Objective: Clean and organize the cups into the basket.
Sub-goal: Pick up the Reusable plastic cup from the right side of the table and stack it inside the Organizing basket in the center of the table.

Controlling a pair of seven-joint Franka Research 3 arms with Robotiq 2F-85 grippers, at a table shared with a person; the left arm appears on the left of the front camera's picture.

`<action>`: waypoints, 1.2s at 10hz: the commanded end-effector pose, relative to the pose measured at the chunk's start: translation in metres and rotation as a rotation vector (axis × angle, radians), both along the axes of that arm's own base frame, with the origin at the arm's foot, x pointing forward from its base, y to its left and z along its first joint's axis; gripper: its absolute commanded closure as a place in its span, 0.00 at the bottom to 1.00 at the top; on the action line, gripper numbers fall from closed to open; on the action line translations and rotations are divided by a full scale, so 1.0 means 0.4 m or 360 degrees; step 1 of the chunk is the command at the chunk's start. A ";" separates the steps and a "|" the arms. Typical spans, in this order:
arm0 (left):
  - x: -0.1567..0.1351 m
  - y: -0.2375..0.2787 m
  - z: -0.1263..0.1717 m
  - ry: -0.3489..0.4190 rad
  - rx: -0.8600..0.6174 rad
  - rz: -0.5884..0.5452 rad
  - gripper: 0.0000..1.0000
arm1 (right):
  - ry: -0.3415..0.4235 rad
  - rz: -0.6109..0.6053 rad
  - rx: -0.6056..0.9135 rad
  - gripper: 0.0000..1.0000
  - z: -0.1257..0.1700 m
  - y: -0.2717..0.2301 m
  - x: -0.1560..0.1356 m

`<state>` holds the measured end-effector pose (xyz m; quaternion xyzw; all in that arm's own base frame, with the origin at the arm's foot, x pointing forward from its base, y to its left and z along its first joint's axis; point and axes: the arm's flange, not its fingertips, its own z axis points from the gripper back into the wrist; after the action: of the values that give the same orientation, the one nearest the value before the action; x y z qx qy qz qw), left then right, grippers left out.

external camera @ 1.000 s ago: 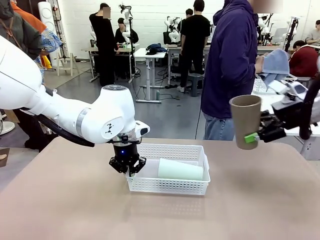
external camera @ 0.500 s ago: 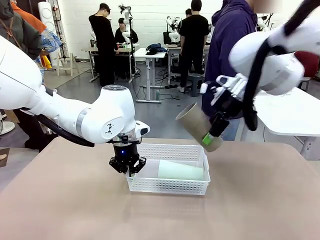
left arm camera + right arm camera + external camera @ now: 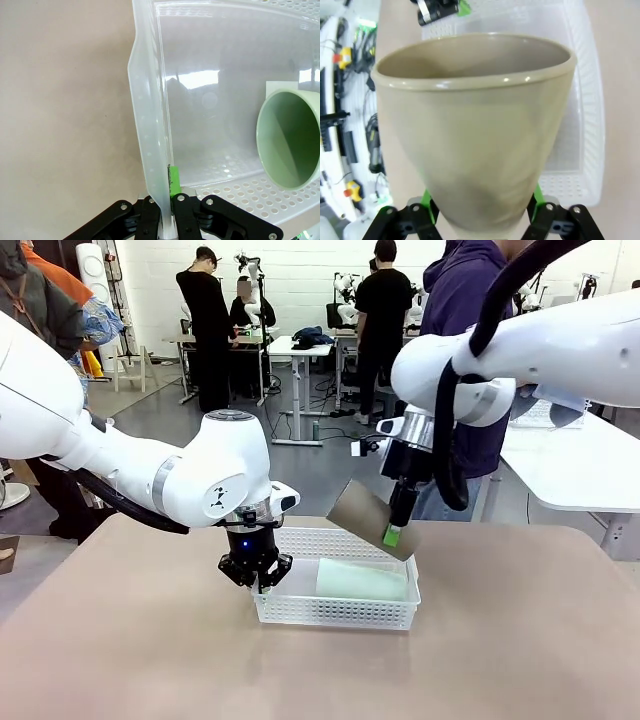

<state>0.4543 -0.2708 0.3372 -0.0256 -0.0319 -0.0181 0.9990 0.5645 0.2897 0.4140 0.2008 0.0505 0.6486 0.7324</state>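
right claw (image 3: 392, 536) pinches the tan cup (image 3: 360, 510) tilted, mouth up-left, over the basket (image 3: 335, 613); left claw (image 3: 256, 576) clamps its wall

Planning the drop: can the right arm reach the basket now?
Likely yes: the right gripper holds the tan cup just above the open basket; the left gripper pinches only its end wall.

A beige desk (image 3: 130, 650) holds a white lattice basket (image 3: 335, 615) with a mint green cup (image 3: 362, 581) lying on its side inside. The left gripper (image 3: 256, 575) points down, clamped on the basket's left end wall. The right gripper (image 3: 395, 525) holds a tan cup (image 3: 362, 515) tilted above the basket's far right corner. A person in a purple hoodie (image 3: 450, 290) stands behind the desk.
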 end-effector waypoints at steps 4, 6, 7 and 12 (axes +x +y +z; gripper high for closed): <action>-0.002 0.000 -0.002 -0.0006 -0.0001 -0.0002 1.00 | 0.0058 0.0101 -0.0177 0.20 -0.079 0.073 0.077; -0.002 0.000 -0.002 -0.0006 -0.0001 -0.0002 1.00 | 0.0069 0.0161 -0.0200 0.20 -0.112 0.082 0.086; -0.002 0.000 -0.002 -0.0006 -0.0001 -0.0002 1.00 | 0.0064 0.0202 -0.0202 0.20 -0.124 0.083 0.088; -0.002 0.000 -0.002 -0.0006 -0.0001 -0.0002 1.00 | 0.0114 0.0393 -0.0230 0.20 -0.170 0.092 0.082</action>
<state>0.4543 -0.2708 0.3372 -0.0256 -0.0319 -0.0181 0.9990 0.5889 0.3249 0.3453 0.1705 0.1365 0.7075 0.6721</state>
